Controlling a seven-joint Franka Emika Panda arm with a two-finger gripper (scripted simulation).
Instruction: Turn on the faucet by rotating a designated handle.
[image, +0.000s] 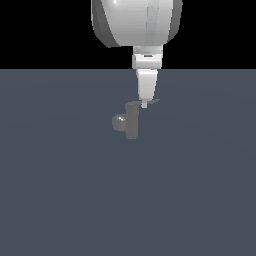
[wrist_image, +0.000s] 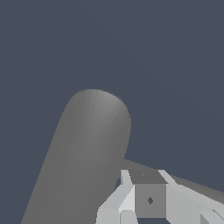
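The faucet (image: 131, 121) stands upright on the flat blue-grey floor (image: 60, 190), a little above the middle of the exterior view and well away from any edge of that surface. It is a small matte grey cylinder with a short round spout (image: 119, 122) sticking out toward the exterior view's left. From its top the handle (image: 152, 102), a thin flat grey lever, runs out toward the exterior view's right, roughly level with the floor. The gripper (image: 145, 104) hangs straight down from the white arm (image: 136, 22) and its tip meets the handle just to the right of the faucet body, at the height of the faucet's top. In the wrist view the faucet (wrist_image: 85, 153) fills the lower middle as a wide grey cylinder with a rounded top, and the handle (wrist_image: 192, 186) shows as a thin grey strip leading away from it behind the gripper (wrist_image: 144, 177). There the two pale fingers (wrist_image: 125, 176) stand a little apart with the handle passing behind them, so the gripper looks set against the lever, though whether the pads press on it cannot be told from either view. The floor around the faucet is a plain even colour, and beyond its far edge the background is black.
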